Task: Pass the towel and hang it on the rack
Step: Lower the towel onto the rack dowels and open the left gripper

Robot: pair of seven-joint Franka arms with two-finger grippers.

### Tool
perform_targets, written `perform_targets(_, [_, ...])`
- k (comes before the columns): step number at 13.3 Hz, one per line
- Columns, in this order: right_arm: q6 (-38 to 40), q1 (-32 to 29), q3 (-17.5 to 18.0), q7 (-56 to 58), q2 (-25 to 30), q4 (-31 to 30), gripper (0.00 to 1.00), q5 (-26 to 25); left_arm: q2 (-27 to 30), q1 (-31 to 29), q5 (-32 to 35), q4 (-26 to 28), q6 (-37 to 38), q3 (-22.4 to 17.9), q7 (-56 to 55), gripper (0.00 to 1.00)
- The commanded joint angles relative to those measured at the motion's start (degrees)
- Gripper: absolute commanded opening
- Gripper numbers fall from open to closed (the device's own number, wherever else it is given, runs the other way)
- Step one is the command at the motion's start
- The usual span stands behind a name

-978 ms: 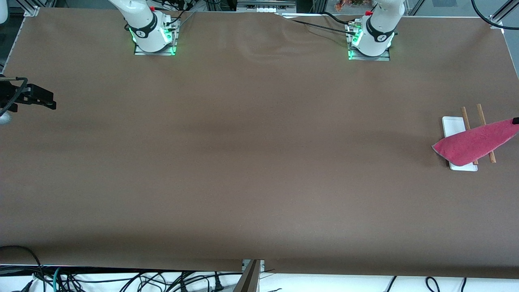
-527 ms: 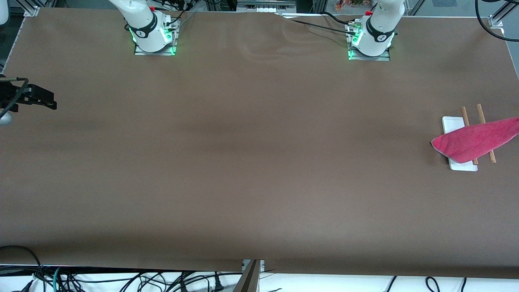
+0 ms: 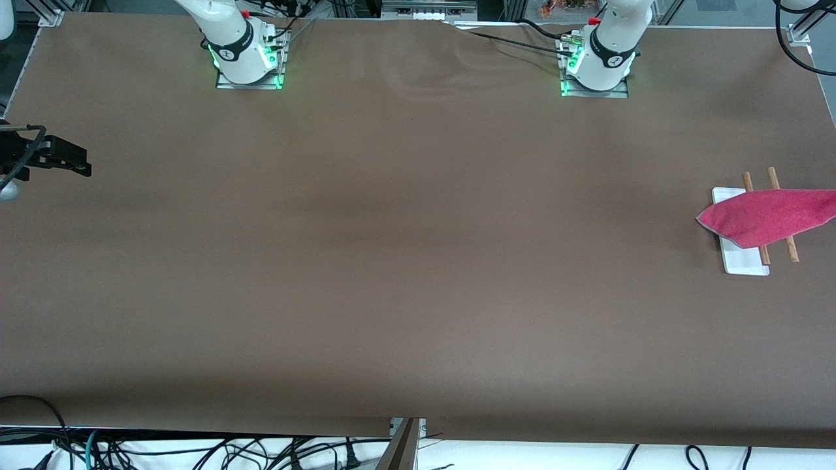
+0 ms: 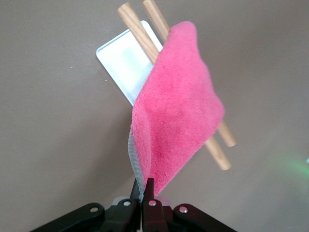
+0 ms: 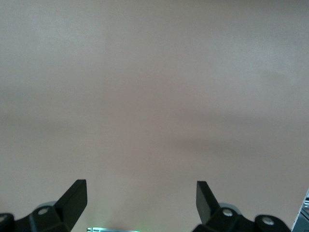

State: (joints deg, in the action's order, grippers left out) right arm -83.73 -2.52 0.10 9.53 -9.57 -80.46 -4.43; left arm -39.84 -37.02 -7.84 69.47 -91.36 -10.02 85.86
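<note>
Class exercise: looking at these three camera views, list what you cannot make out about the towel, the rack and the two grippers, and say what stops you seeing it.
- Left gripper: cut off by the front view's edge; only its wrist view shows it shut on the towel.
- Towel's held corner: runs off the front view's edge.
- Rack: the towel covers the rods' middle in both views, so contact there is uncertain.
- Right gripper: open over bare table; in the front view only partly inside the frame.

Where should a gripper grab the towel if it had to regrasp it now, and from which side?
Probably the free corner of the towel, hanging off the rack toward the right arm's end. It sticks out clear of both rods, so come from that end. The left gripper is shut on another corner; the right gripper waits open.
</note>
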Motion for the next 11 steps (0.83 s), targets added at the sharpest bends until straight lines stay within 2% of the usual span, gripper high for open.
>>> perform_targets(1, [-0.3,-0.2,0.3,0.9,0.8,-0.8,1.0,-0.2,-2.5,-1.2,1.4,-2.2,-1.5,0.2,3.7,0.03])
perform_targets(2, [-0.3,-0.2,0.3,0.9,0.8,-0.8,1.0,-0.2,-3.0,-1.2,1.2,-2.3,-2.0,0.2,3.9,0.87])
perform_targets(3, [-0.3,-0.2,0.3,0.9,0.8,-0.8,1.0,-0.2,-3.0,-1.2,1.0,-2.4,-3.3,0.4,4.7,1.0])
perform_targets(6, [-0.4,-0.1,0.3,0.2,0.8,-0.8,1.0,-0.2,-2.5,-0.5,0.7,-6.5,-3.0,0.9,4.6,1.0])
perform_targets(8, [-0.5,-0.2,0.3,-0.3,0.7,-0.7,1.0,-0.1,-1.4,0.3,0.8,-7.0,-2.3,2.4,4.1,1.0])
perform_targets(11, [-0.5,-0.1,0.5,-0.5,0.4,0.1,1.0,0.1,-0.9,7.5,2.3,-12.1,-1.5,1.8,3.5,1.0])
